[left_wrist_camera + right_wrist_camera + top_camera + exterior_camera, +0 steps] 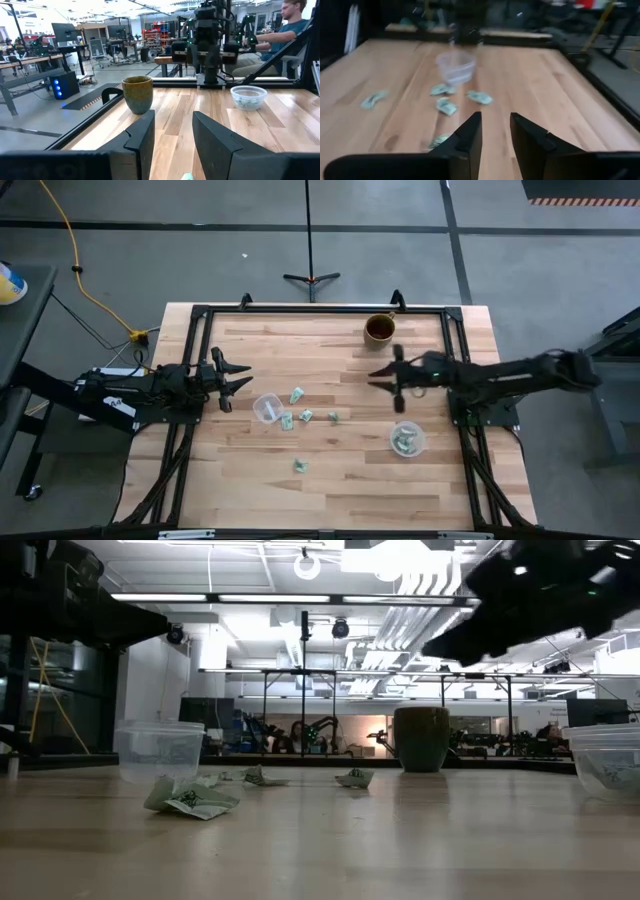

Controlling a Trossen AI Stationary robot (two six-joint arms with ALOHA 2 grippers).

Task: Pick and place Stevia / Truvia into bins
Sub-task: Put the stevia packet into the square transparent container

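Two small round clear plastic cups stand on the pale wooden table (340, 480): one (267, 408) toward the left arm, one (408, 441) holding sachets. One brown opaque cup (379, 329). Four loose pale green-and-white paper sachets: (297, 395), (287, 421), (307, 416), (299, 466). A fifth fleck (333, 417) is too small to tell.

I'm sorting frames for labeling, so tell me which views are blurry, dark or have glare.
Right wrist view: soft throughout, the clear cup and sachets smeared. Low view: backlit by bright ceiling lights, so the arm overhead and the brown cup read as silhouettes. Left wrist view: background crisp, its own fingers dark and near. High view: even light, no glare.
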